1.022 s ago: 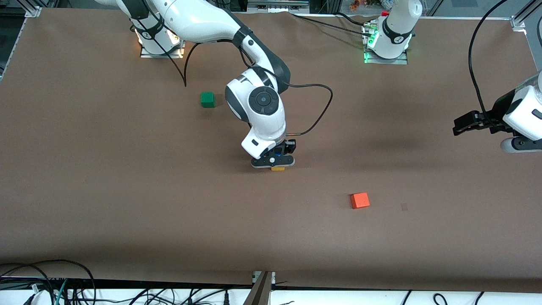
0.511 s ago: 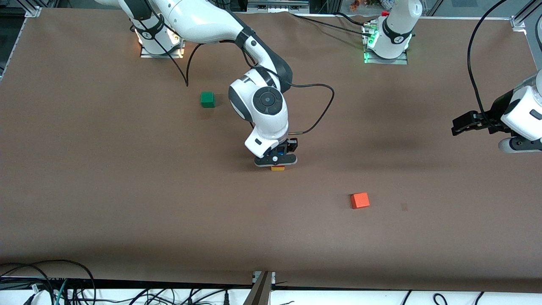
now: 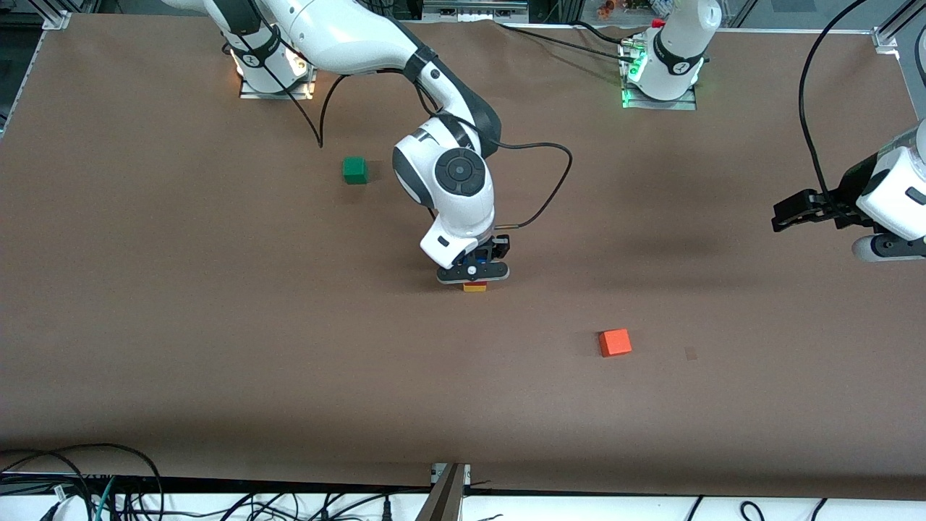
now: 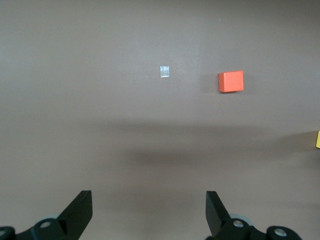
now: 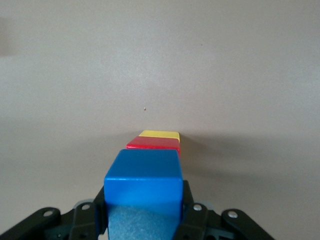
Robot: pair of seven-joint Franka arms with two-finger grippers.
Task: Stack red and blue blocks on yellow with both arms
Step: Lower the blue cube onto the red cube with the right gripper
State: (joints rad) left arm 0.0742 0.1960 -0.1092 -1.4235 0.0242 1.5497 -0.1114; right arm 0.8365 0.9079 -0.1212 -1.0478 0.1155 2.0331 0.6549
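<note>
**A:** What is the surface like?

**B:** A wide brown matte table [image 3: 217, 325]. Silver frame pieces stand at its corners, and black cables [image 3: 72, 492] lie along the edge nearest the front camera. A green cube [image 3: 354, 170] sits toward the right arm's end, and an orange-red cube [image 3: 615, 342] lies closer to the front camera than the stack.

**A:** And the right gripper?

**B:** The right gripper [image 5: 144, 210] is closed on the blue block [image 5: 143, 187], its jaws pressed against two sides. Directly under it sits the red block [image 5: 153, 144], resting on the yellow cube [image 5: 160, 134]. In the front view only thin strips of red [image 3: 474, 284] and yellow [image 3: 474, 289] peek out below the right gripper [image 3: 472, 273]. Whether blue touches red, I cannot tell.

**A:** The left one?

**B:** The left gripper [image 4: 149, 215] waits in the air over bare table at the left arm's end, jaws spread wide, holding nothing. The stack lies well apart from it.
</note>
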